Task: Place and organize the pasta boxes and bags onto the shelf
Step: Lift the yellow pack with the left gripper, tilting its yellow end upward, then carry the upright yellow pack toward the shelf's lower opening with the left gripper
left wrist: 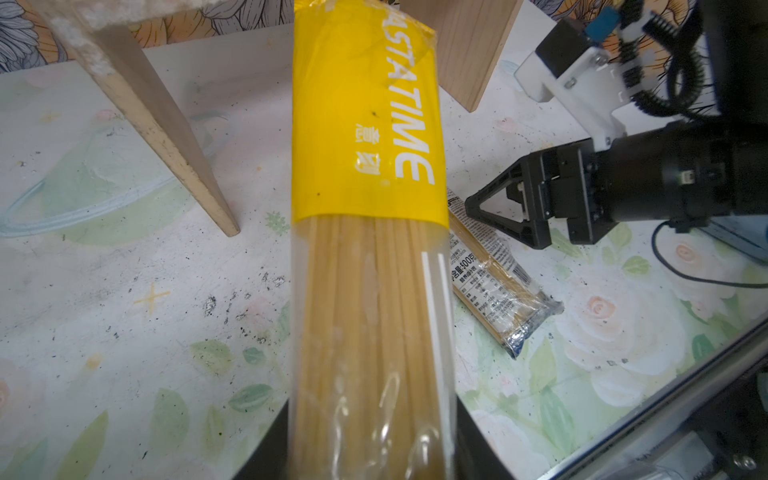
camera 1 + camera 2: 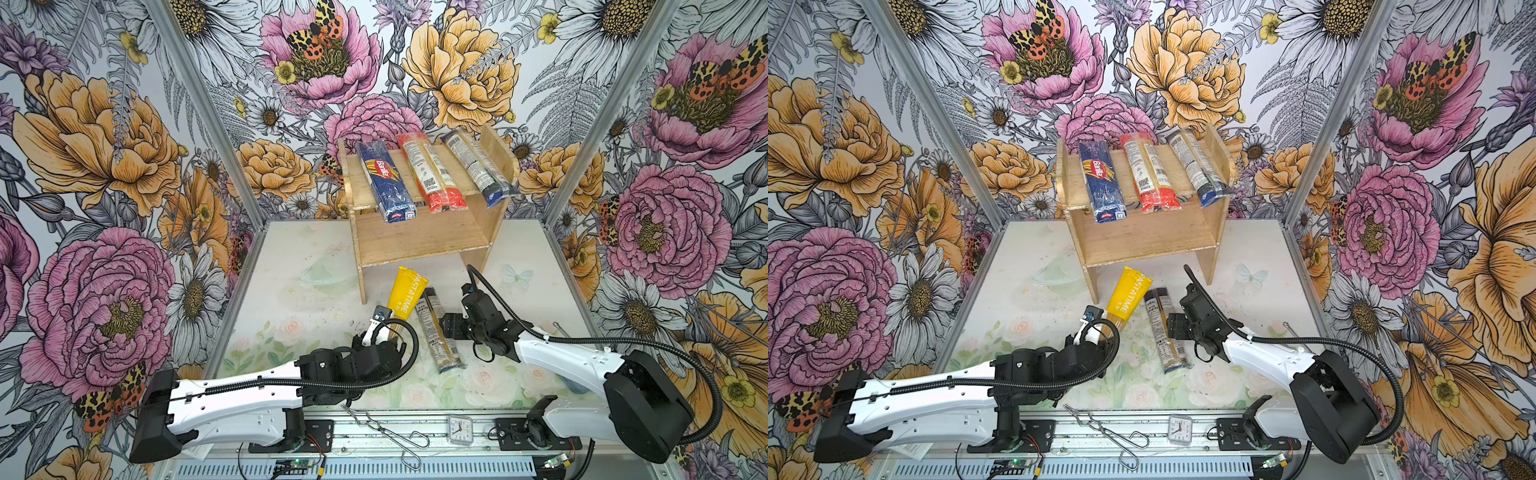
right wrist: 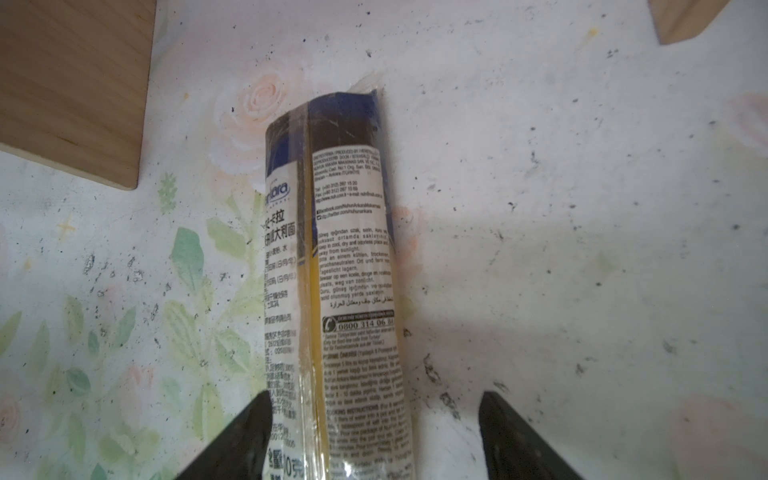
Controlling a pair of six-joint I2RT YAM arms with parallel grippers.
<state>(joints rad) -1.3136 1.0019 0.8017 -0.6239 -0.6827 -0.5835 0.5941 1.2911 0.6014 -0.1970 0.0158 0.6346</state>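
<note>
Right now the L gripper is clamped on the clear end of the long yellow-sleeved cellophane spaghetti pack, whose yellow end is angled twd the small pale wooden two-tier shelf, just in front of it. R gripper hangs w/ fingers spread either side of the clear dark-ended spaghetti pack, which lies flat on the floral table. Both packs prob light, stiff lengthwise, brittle inside w/ slick film, so take them mid-length across the narrow width, gently.
</note>
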